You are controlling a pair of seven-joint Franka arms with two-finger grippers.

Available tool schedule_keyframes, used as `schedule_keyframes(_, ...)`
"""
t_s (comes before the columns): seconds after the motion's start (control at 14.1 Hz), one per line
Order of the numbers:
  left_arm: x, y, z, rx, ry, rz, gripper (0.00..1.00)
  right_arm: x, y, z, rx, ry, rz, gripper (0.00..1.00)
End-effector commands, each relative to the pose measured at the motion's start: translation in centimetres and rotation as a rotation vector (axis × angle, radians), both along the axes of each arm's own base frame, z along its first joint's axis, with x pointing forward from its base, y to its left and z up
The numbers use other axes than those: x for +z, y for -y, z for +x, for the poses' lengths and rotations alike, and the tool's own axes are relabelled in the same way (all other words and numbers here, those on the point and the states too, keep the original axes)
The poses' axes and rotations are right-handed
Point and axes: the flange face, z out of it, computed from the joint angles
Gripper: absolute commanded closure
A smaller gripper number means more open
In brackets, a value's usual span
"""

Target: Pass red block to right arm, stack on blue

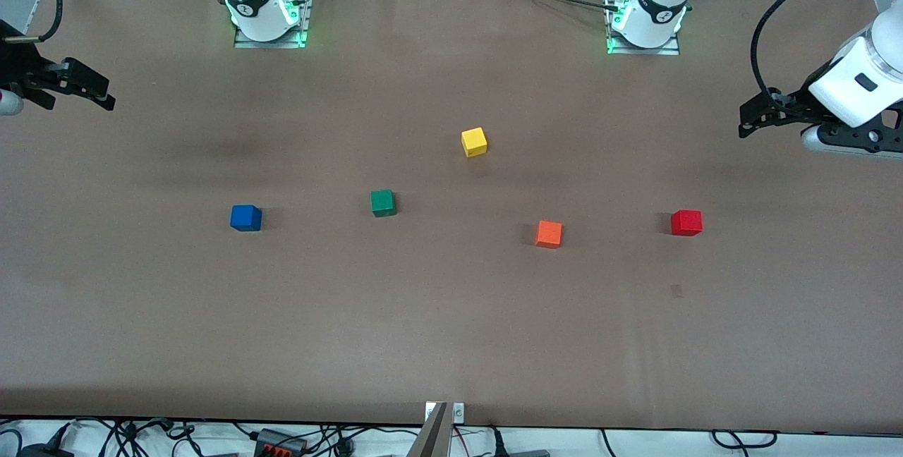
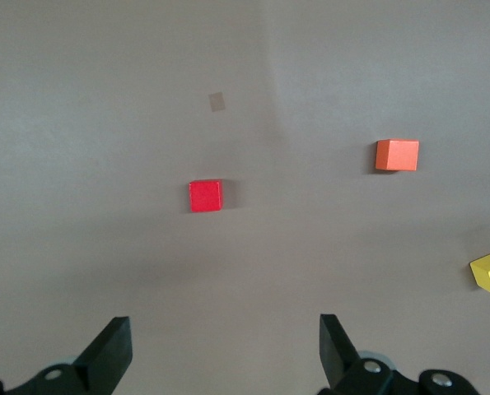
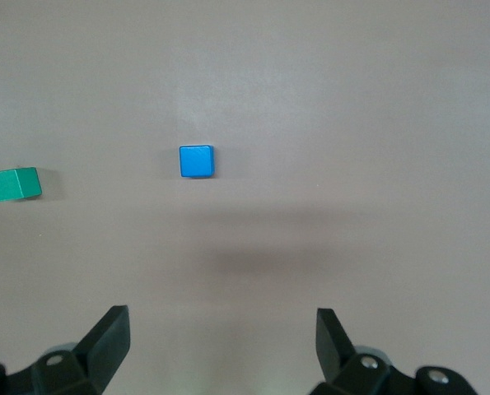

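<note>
The brown worktop (image 1: 451,316) carries five loose cubes, all apart from one another. Both arms wait raised at its ends: the left hand (image 1: 749,120) is over the left arm's end, the right hand (image 1: 99,94) over the right arm's end. Each wrist view shows what the front view leaves unclear, both hands with fingers spread wide and holding nothing. The red block (image 1: 686,222) sits toward the left arm's end, the blue block (image 1: 245,218) toward the right arm's end. Between them lie the orange cube (image 1: 548,234), the green cube (image 1: 382,203), and the yellow cube (image 1: 474,142) farthest from the front camera. The left wrist view misses blue and green; the right wrist view shows only those two
</note>
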Motion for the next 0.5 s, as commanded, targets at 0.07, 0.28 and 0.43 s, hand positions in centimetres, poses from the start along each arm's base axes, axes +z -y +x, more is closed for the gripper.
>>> schedule_keyframes(0.07,0.35,0.04,-0.02,0.005,-0.005,0.02,0.0,0.57,0.11,-0.36,-0.013,-0.004,-0.005,0.0)
schedule_keyframes(0.28,0.42,-0.25,0.67,0.01,-0.002,0.017,0.0,0.42,0.1,-0.39,-0.013,-0.008,-0.005,0.0)
schedule_keyframes(0.43,0.23,-0.25,0.8,0.01,-0.006,0.017,0.0,0.31,0.11,-0.39,-0.013,-0.013,-0.006,0.0)
